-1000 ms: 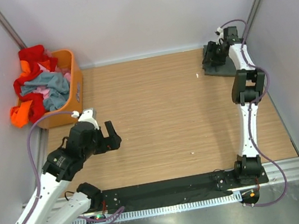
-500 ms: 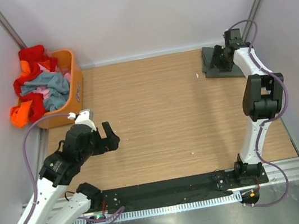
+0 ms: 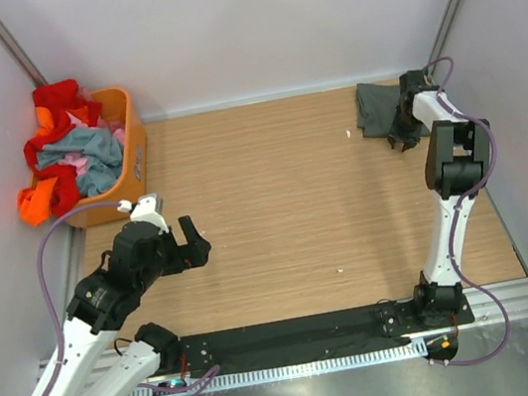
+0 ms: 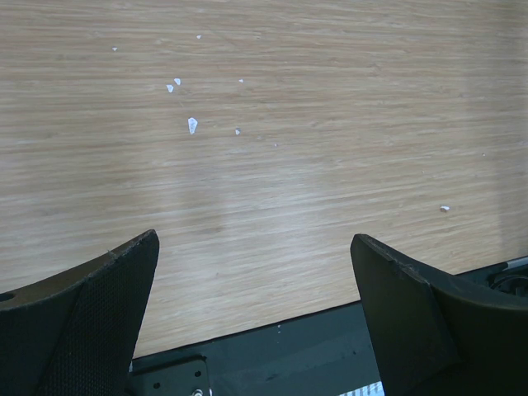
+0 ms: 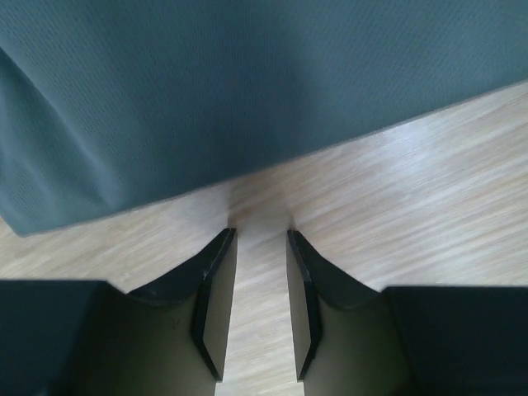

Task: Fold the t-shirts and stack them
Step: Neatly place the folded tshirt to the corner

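A folded dark grey t-shirt (image 3: 375,107) lies at the far right of the table and fills the top of the right wrist view (image 5: 247,82). My right gripper (image 3: 401,136) (image 5: 261,235) sits just off its near edge. The fingers stand a narrow gap apart with only bare wood between them. Red (image 3: 55,98), dull blue-grey (image 3: 85,146), pink (image 3: 73,168) and orange (image 3: 36,204) shirts are heaped in the basket. My left gripper (image 3: 196,241) (image 4: 254,239) hangs wide open and empty over bare wood at the near left.
The orange plastic basket (image 3: 136,150) stands at the far left corner, with shirts spilling over its left side. A black rail (image 3: 296,338) (image 4: 330,355) runs along the near table edge. White crumbs (image 4: 191,124) dot the wood.
The right gripper has come off the top of the grey shirt and dropped to its near edge. The left arm has stayed where it was.
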`<control>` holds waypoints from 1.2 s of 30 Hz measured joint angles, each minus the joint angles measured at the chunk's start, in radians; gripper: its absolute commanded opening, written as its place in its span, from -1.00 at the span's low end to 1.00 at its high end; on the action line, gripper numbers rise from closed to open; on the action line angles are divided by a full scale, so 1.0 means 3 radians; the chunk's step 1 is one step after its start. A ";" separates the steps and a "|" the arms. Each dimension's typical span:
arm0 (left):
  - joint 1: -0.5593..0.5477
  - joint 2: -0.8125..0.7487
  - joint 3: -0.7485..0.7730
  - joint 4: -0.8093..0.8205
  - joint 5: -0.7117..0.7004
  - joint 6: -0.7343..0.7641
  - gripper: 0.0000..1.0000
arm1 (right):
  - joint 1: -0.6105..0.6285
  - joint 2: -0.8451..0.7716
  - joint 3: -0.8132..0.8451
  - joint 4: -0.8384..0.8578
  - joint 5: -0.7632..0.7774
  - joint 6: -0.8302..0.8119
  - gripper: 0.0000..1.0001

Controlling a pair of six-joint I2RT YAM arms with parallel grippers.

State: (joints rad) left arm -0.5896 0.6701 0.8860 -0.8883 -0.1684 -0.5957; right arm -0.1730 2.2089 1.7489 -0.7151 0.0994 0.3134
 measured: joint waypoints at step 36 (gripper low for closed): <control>0.0000 0.0094 -0.0001 0.0000 0.0000 0.0000 0.99 | -0.0223 0.1099 0.1850 -0.0305 0.0000 0.0111 0.03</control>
State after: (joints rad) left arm -0.5896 0.6983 0.8856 -0.8883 -0.1684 -0.5957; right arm -0.2398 2.5385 2.3039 -0.8066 0.0994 0.3466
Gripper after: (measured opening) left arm 0.995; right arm 0.505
